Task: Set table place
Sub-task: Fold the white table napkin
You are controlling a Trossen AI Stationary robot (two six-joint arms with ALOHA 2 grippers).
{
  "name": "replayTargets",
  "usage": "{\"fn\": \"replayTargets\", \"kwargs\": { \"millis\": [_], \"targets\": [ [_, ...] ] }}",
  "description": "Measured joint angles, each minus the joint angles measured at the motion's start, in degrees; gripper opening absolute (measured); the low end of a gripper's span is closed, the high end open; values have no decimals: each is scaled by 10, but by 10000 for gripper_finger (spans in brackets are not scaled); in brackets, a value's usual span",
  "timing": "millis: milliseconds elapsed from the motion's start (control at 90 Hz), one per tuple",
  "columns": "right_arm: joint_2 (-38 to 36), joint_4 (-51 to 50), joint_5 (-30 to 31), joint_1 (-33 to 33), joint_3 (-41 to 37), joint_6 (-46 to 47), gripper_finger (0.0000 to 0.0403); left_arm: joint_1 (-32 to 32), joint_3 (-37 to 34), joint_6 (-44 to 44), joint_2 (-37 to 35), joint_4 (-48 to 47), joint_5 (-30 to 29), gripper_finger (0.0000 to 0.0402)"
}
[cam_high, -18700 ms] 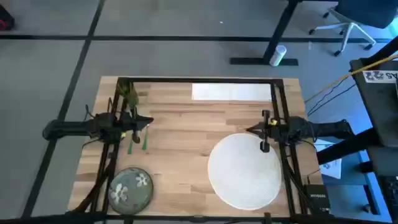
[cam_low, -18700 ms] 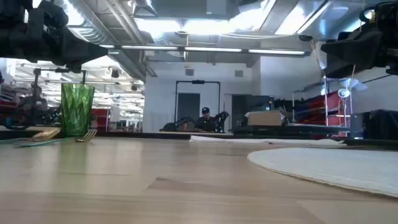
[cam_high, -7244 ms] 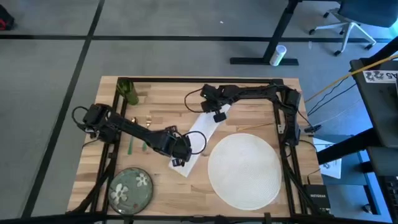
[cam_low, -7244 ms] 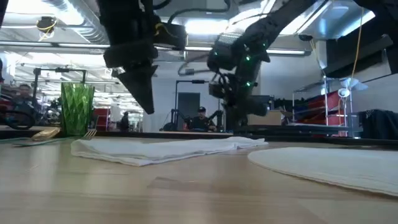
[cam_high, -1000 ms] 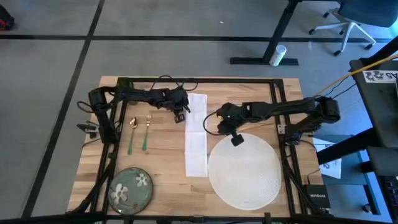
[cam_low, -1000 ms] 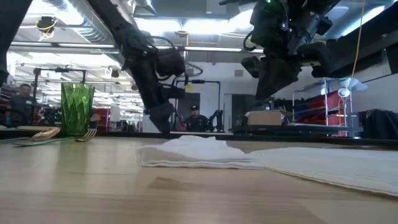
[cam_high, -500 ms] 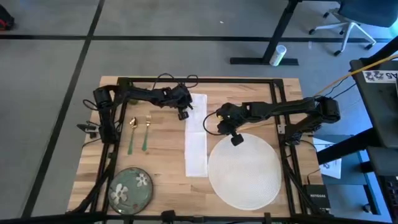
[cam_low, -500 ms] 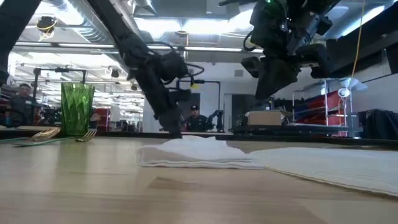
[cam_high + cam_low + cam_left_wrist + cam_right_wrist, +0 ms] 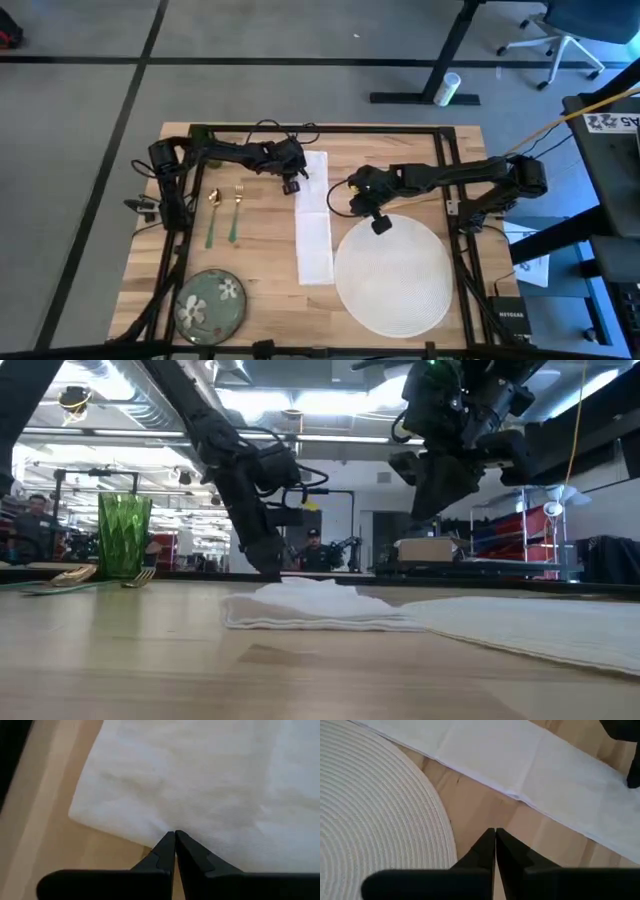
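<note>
Napkin (image 9: 314,216): long white folded strip lying flat on the table (image 9: 262,262), its long edge just beside the round white placemat (image 9: 393,273).
Left gripper (image 9: 291,184): at the napkin's far end, on the side away from the placemat; fingertips pressed together at the cloth's edge, pinching nothing.
Right gripper (image 9: 378,224): between napkin and placemat, above the placemat's rim; fingers pressed together, empty.
Fork (image 9: 234,215) and gold utensil (image 9: 211,212): side by side, well apart from the napkin.
Plate (image 9: 210,303): near table corner.
Green cup (image 9: 124,536): upright beyond the fork.

white napkin (image 9: 314,217) lies long & flat on wooden table (image 9: 270,260), just left of round placemat (image 9: 393,273).
</note>
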Motion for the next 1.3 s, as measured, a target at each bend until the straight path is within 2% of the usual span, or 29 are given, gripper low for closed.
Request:
{"fn": "replayTargets", "kwargs": {
  "millis": [256, 433, 567, 744, 856, 967, 1122, 1300],
  "targets": [
    [0, 9, 15, 0, 0, -3, 0, -9, -3, -1, -62, -22, -15, 0],
    [0, 20, 15, 2, 3, -1, 0, -54, -3, -7, -142, -65, -41, 0],
    [0, 24, 50, 48, 13, 13, 0, -117, -2, -34, -203, -106, -92, 0],
    [1, 27, 103, 142, 13, 28, 0, -217, -2, -96, -246, -133, -125, 0],
    [9, 53, 132, 186, 13, 63, 1, -271, -2, -138, -249, -136, -141, 0],
    [25, 83, 135, 221, 14, 88, 8, -318, -2, -171, -249, -136, -162, 0],
    [61, 111, 145, 263, 14, 117, 26, -391, -2, -221, -251, -138, -228, 0],
    [97, 153, 159, 296, 14, 134, 54, -470, -2, -304, -251, -145, -273, 0]
  ]
}}
